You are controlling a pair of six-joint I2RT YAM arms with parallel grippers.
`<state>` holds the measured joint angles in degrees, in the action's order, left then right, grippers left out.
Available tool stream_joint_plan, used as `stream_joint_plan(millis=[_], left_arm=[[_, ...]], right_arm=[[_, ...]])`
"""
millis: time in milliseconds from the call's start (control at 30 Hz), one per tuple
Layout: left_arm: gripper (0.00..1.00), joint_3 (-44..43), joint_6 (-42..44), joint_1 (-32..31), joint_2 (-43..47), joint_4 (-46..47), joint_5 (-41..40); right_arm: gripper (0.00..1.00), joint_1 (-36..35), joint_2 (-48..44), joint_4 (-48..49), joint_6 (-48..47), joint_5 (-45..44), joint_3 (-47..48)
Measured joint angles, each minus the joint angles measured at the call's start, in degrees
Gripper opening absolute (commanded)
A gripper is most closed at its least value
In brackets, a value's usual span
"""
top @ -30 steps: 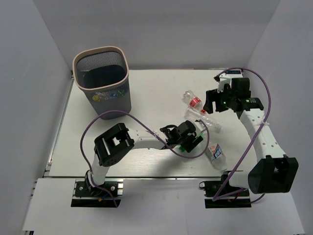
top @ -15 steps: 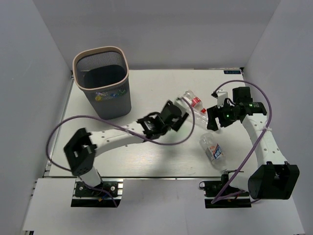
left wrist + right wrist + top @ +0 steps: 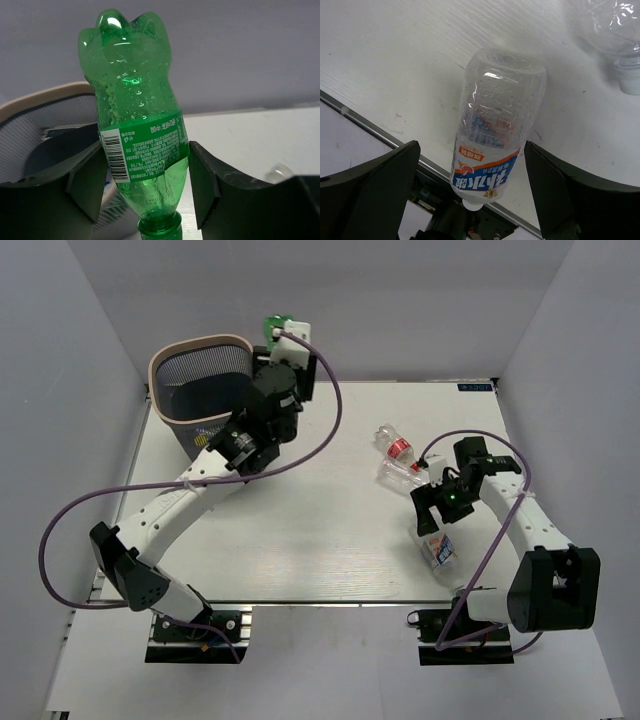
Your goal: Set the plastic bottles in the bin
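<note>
left gripper clamped on green bottle (cap toward wrist), raised by bin far corner | right gripper spread wide, straddling blue-label bottle flat on table near front edge | red-label bottle and clear bottle lying just beyond

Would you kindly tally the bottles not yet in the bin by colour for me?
green bottle, held in the left gripper: 1
red-label bottle: 1
blue-label bottle: 1
plain clear bottle: 1
Total: 4
</note>
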<state>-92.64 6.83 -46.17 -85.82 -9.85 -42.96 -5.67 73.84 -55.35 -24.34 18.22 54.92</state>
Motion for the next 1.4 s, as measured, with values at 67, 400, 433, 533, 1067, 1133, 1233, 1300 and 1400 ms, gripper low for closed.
stream_joint_plan(millis=[67, 400, 433, 533, 1067, 1133, 1233, 1300, 1400], left_arm=[[0.41, -0.9, 0.7, 2.1, 0.0, 0.0, -2.0], [0.81, -8.5, -3.1, 20.5, -3.0, -6.3, -4.2], [1.00, -9.1, -3.6, 21.9, -3.7, -7.3, -4.1], [1.00, -9.6, -5.9, 24.7, -5.6, -11.3, -2.3], [1.00, 16.5, -6.3, 17.8, 11.1, -6.7, 58.3], [1.00, 24.7, -7.4, 16.1, 13.7, -6.5, 61.7], [1.00, 34.9, -9.3, 14.7, 15.6, -6.9, 63.7], [1.00, 40.6, -10.1, 13.9, 16.5, -7.7, 64.0], [1.00, 47.7, -11.6, 12.7, 18.0, -7.9, 64.0]], right_arm=[[0.90, -0.6, 0.9, 0.3, 0.5, -1.1, 0.0], [0.90, -2.2, 2.4, 1.8, 3.1, -6.4, -0.4], [0.90, -2.3, 2.5, 1.9, 3.2, -6.7, -0.4], [0.90, -2.8, 3.3, 1.9, 3.4, -7.8, -0.5], [0.38, -8.3, 16.9, 3.2, 6.7, -11.7, -0.3], [0.15, -8.6, 16.9, 2.5, 6.8, -11.2, 0.3], [0.09, -8.6, 16.9, -0.4, 5.7, -8.1, 4.2], [0.08, -8.6, 16.9, -3.0, 4.5, -5.3, 10.4], [0.07, -8.9, 18.9, -6.7, 2.7, -0.1, 28.1]])
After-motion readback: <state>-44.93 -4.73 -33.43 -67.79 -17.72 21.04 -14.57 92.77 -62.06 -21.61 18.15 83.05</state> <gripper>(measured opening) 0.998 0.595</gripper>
